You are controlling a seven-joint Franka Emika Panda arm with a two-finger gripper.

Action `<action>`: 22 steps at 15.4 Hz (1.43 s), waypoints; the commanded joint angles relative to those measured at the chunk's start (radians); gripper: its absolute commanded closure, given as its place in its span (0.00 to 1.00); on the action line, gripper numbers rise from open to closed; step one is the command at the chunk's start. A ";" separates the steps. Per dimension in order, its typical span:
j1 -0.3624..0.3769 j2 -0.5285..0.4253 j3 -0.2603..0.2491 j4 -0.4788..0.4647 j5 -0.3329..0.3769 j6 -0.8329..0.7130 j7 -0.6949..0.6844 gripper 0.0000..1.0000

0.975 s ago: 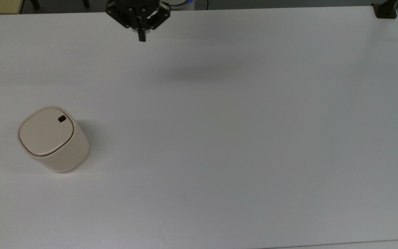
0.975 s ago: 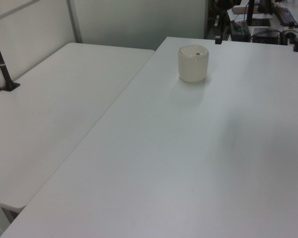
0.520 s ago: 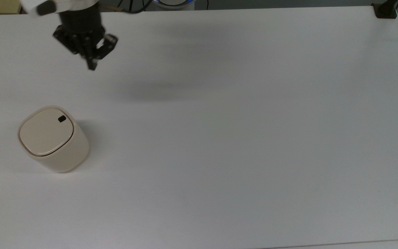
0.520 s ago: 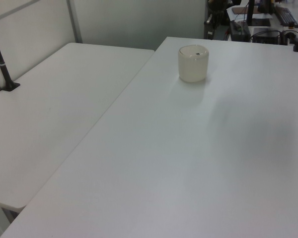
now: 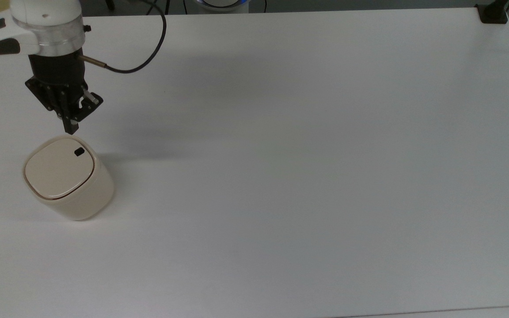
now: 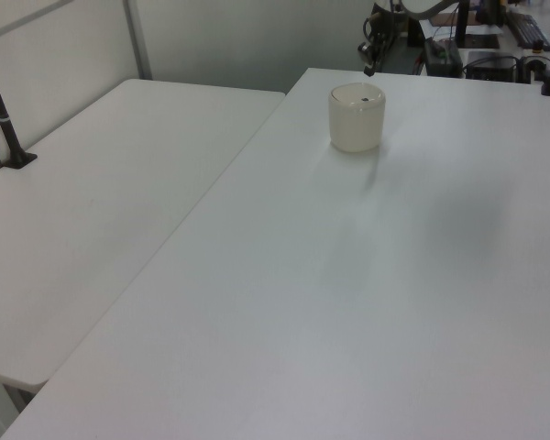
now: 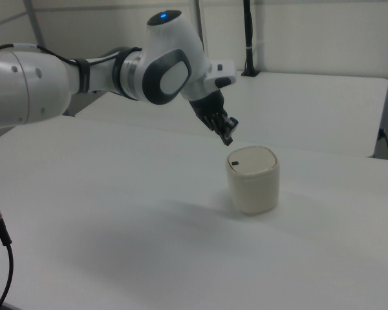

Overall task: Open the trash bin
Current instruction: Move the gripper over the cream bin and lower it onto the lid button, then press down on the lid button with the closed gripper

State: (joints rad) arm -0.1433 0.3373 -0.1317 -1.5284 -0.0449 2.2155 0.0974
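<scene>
Top view: fingers (image 5: 70,129) together, poised just beside trash bin (image 5: 69,179), lid closed.

One trash bin (image 5: 66,176), two tables (image 6: 348,302)

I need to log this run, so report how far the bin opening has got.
Done: the approach. The gripper, fingers together, is above the table close to the trash bin, near the edge with the black button. In hand: closing in on that button; the right view shows the fingertips clear of the lid. Left: everything that counts. The lid lies flat and shut, the button unpressed.
</scene>
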 commanded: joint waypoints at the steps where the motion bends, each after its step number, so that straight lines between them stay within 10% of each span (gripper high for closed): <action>1: -0.025 0.048 0.003 0.013 0.011 0.058 0.025 1.00; 15: -0.033 0.104 0.004 0.007 0.020 0.059 0.068 1.00; 22: 0.062 -0.061 0.029 0.014 0.010 -0.198 0.051 1.00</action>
State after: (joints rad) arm -0.1626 0.3822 -0.1065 -1.4870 -0.0375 2.1452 0.1483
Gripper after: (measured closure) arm 0.991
